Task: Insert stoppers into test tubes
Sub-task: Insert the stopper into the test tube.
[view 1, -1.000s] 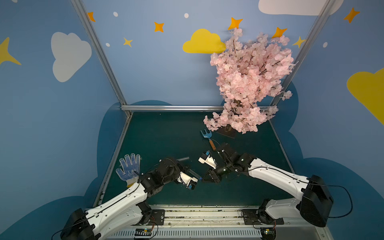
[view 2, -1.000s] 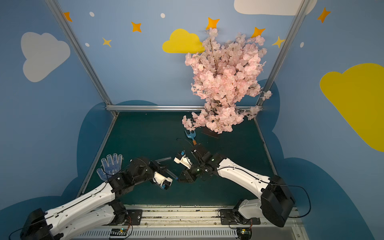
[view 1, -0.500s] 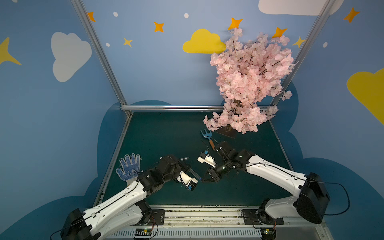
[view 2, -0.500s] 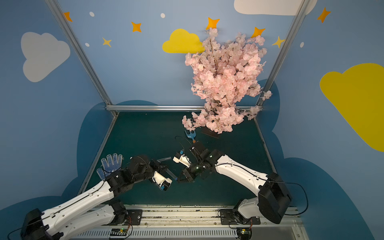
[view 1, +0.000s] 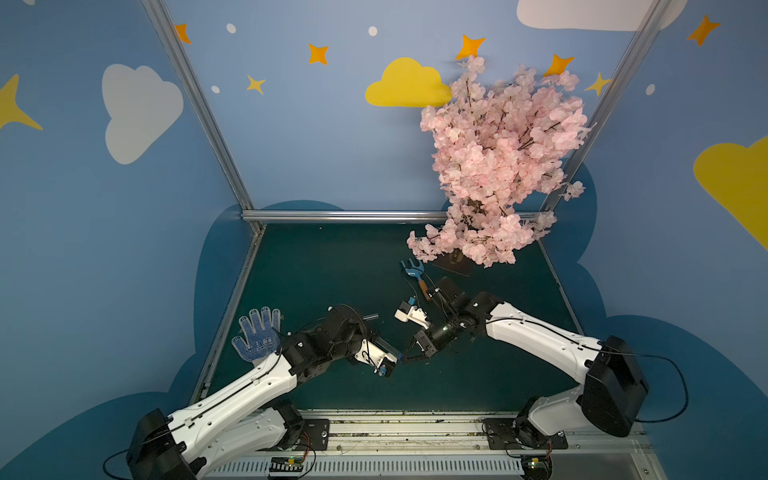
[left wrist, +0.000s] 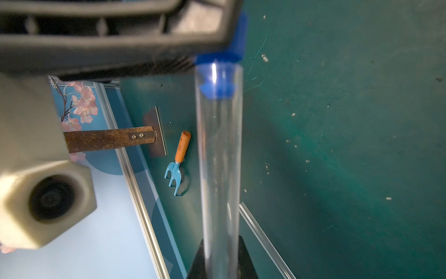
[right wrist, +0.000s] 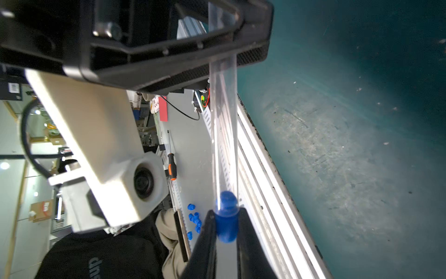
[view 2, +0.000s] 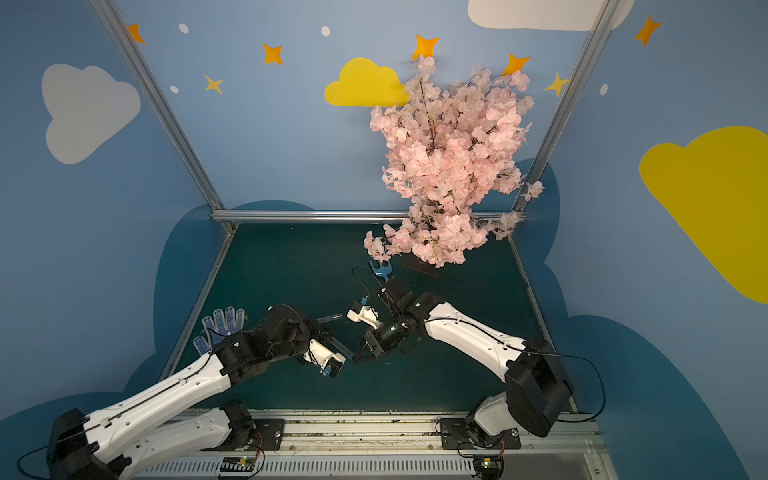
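Small knobbly bright-blue stopper (right wrist: 225, 217): its narrow end sits inside the mouth of a slender clear test tube (left wrist: 220, 157). Its wider cap end stays outside the rim. The cap is pinched between the black fingers (right wrist: 207, 241) of the right gripper (right wrist: 225, 233), jaws narrow and clamped on it.

The tube's other end is in the left gripper (left wrist: 220, 263), jaws narrow and closed round the glass. Tube and stopper are held off the dark green mat (view 1: 332, 270), in one line between the two gripper tips, near the mat's front middle. In both top views the stopper (view 1: 400, 356) (view 2: 351, 356) shows only as a blue speck where the grippers meet. The tube is hard to make out there.

A second clear test tube (left wrist: 263, 239) lies flat on the mat, apart from the held one. In a top view it (view 1: 371, 317) lies just behind the left arm's wrist.

A light-blue garden fork with orange handle (left wrist: 177, 164) lies on the mat further back. It is near the dark base plate of the pink artificial blossom tree (view 1: 498, 166).

A white knit glove with blue dots (view 1: 259, 336) lies at the mat's left edge, beside the left arm.

The right wrist view shows several loose blue plugs (right wrist: 194, 219) on a grey bench beyond the front rail. An orange-and-black screwdriver (right wrist: 171, 166) lies near them.
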Robot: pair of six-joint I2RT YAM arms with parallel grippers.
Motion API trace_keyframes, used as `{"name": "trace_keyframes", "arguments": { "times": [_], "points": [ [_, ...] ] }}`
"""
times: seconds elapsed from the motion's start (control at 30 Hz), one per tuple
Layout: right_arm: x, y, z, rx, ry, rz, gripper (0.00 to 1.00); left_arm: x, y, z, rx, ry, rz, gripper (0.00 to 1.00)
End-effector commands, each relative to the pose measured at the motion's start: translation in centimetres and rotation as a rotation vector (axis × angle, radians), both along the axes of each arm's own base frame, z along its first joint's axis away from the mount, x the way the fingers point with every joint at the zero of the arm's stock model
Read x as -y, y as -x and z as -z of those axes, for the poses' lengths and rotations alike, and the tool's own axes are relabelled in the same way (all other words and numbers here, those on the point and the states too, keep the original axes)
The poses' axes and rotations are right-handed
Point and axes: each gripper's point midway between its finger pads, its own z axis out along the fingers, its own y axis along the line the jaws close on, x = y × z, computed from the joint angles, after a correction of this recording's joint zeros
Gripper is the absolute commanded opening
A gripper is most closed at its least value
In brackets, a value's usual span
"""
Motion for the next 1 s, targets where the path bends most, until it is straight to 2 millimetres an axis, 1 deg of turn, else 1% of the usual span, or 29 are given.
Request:
{"name": "trace_keyframes", "arguments": {
  "times": [0.0, 0.03, 0.23, 0.27, 0.33, 0.4, 0.6, 0.67, 0.73, 0.87, 0.97],
  "points": [
    [-3.3, -4.5, -5.0, 0.141, -0.247, 0.051, 0.0, 2.4, 5.0, 0.8, -0.1, 0.04, 0.247, 0.02],
    [-3.4, -4.5, -5.2, 0.127, -0.255, 0.05, 0.0, 2.5, 5.0, 0.9, -0.088, 0.035, 0.257, 0.02],
    [-3.4, -4.7, -5.4, 0.087, -0.257, 0.053, 0.0, 3.6, 5.8, -0.7, -0.04, 0.094, 0.322, 0.02],
    [-3.4, -4.8, -5.3, 0.088, -0.249, 0.055, 0.0, 3.7, 5.8, -1.0, -0.047, 0.108, 0.316, 0.03],
    [-3.3, -5.1, -4.9, 0.104, -0.225, 0.057, 0.0, 4.1, 6.6, -1.4, -0.093, 0.138, 0.336, 0.02],
    [-3.2, -5.2, -4.5, 0.141, -0.194, 0.056, 0.0, 4.1, 7.0, -1.4, -0.132, 0.143, 0.336, 0.02],
    [-3.4, -5.2, -4.1, 0.232, -0.168, 0.023, 0.0, 4.6, 7.8, -1.6, -0.213, 0.187, 0.336, 0.02],
    [-3.3, -5.3, -4.3, 0.267, -0.168, 0.014, 0.0, 4.7, 7.8, -1.9, -0.233, 0.204, 0.327, 0.02],
    [-3.4, -5.3, -4.7, 0.294, -0.174, 0.012, 0.0, 4.7, 7.8, -1.8, -0.246, 0.204, 0.32, 0.02],
    [-3.6, -5.6, -4.6, 0.32, -0.167, 0.011, 0.0, 4.9, 7.5, -1.6, -0.26, 0.209, 0.305, 0.02],
    [-3.7, -5.7, -4.4, 0.338, -0.153, 0.014, 0.05, 5.0, 7.4, -1.7, -0.256, 0.206, 0.304, 0.02]
  ]
}}
